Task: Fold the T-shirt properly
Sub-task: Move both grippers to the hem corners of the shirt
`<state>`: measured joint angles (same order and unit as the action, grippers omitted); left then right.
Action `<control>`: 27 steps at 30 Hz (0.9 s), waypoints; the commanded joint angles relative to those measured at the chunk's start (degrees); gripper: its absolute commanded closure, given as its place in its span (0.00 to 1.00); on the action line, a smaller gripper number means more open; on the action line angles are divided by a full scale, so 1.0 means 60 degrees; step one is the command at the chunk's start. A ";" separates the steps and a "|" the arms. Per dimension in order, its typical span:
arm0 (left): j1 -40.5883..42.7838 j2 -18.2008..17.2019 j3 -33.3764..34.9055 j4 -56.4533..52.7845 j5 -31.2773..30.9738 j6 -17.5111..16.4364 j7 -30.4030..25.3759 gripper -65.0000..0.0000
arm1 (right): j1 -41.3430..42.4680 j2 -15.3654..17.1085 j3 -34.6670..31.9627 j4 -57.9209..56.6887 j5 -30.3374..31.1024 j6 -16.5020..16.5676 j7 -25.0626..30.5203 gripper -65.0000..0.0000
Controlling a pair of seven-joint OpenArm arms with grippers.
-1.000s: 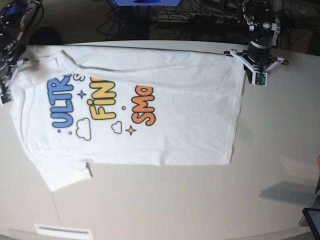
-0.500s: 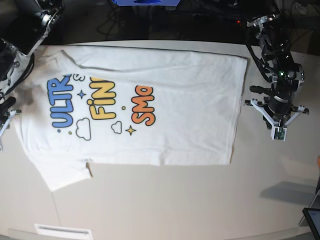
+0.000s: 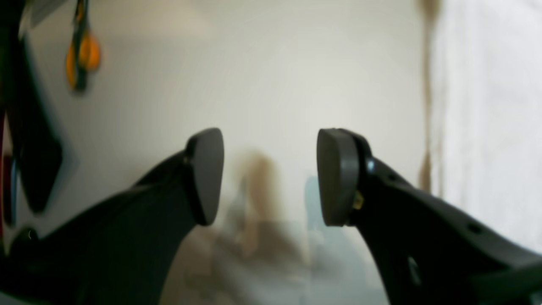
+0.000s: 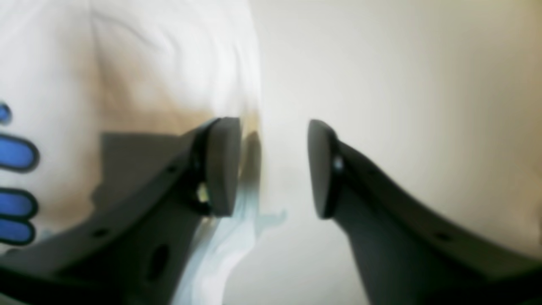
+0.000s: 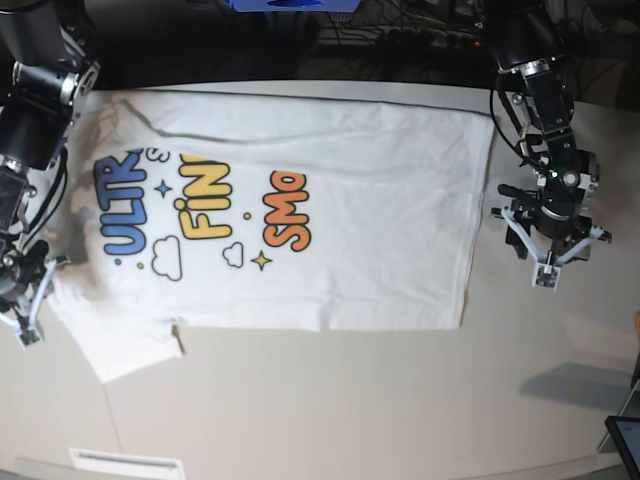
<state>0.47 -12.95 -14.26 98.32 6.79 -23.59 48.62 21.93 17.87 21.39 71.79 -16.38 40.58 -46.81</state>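
Observation:
The T-shirt (image 5: 330,220) lies print side up on the table (image 5: 330,410), its far side folded over part of the print, collar end to the left, hem to the right. One sleeve (image 5: 125,350) sticks out at the near left. My left gripper (image 5: 545,245) hovers over bare table just right of the hem. In the left wrist view the left gripper (image 3: 271,176) is open and empty, with white cloth (image 3: 487,106) along the right side. My right gripper (image 5: 25,300) is at the shirt's left end. In its wrist view the right gripper (image 4: 271,167) is open, one finger (image 4: 222,167) over the shirt's edge (image 4: 169,63).
A dark tablet-like device (image 5: 625,440) sits at the table's near right corner, and a white strip (image 5: 125,462) at the near left edge. Cables and dark gear (image 5: 400,35) lie behind the table. An orange-and-black object (image 3: 82,55) shows blurred in the left wrist view.
Both grippers went from shut to open. Each left the shirt's far corners and moved toward the near side along its end of the shirt. The shirt's far edge settled flat.

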 commanded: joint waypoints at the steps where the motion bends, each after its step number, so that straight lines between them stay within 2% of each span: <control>1: -0.0261 -0.0164 0.0011 0.0074 0.0224 0.0072 -0.0287 0.45 | 0.0469 0.0209 0.0047 -0.0031 -0.0017 -0.0096 0.0145 0.47; 3: -0.0496 -0.0267 0.0025 -0.0145 0.0341 0.0042 -0.0331 0.45 | 0.0733 0.0194 0.0047 -0.0368 -0.0017 -0.0096 0.0189 0.33; 5: -0.0804 -0.0442 0.0157 -0.0526 0.0210 0.0042 -0.0360 0.45 | 0.1055 0.0194 0.0062 -0.0690 -0.0017 -0.0096 0.0189 0.26; 10: -0.1624 -0.1058 0.0392 -0.1669 -0.0757 0.0028 -0.0331 0.45 | 0.1832 0.0209 0.0062 -0.1862 -0.0017 -0.0096 0.0204 0.26; 18: -0.1859 -0.1072 0.0450 -0.1889 -0.1021 0.0028 -0.0331 0.45 | 0.2769 0.0429 0.0047 -0.3181 -0.0017 -0.0096 0.0233 0.26; 23: -0.1712 -0.1058 0.0362 -0.1874 -0.1036 0.0028 -0.0331 0.46 | 0.3297 0.0516 0.0062 -0.4910 -0.0017 -0.0096 0.1142 0.26; 27: -0.1536 -0.1116 0.0333 -0.1874 -0.1036 0.0028 -0.0331 0.46 | 0.3399 0.0692 0.0809 -0.6126 -0.0017 -0.0096 0.1772 0.26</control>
<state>-7.86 -18.61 -12.01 86.08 0.40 -23.94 47.55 40.16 20.49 26.24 33.93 -16.80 40.45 -37.30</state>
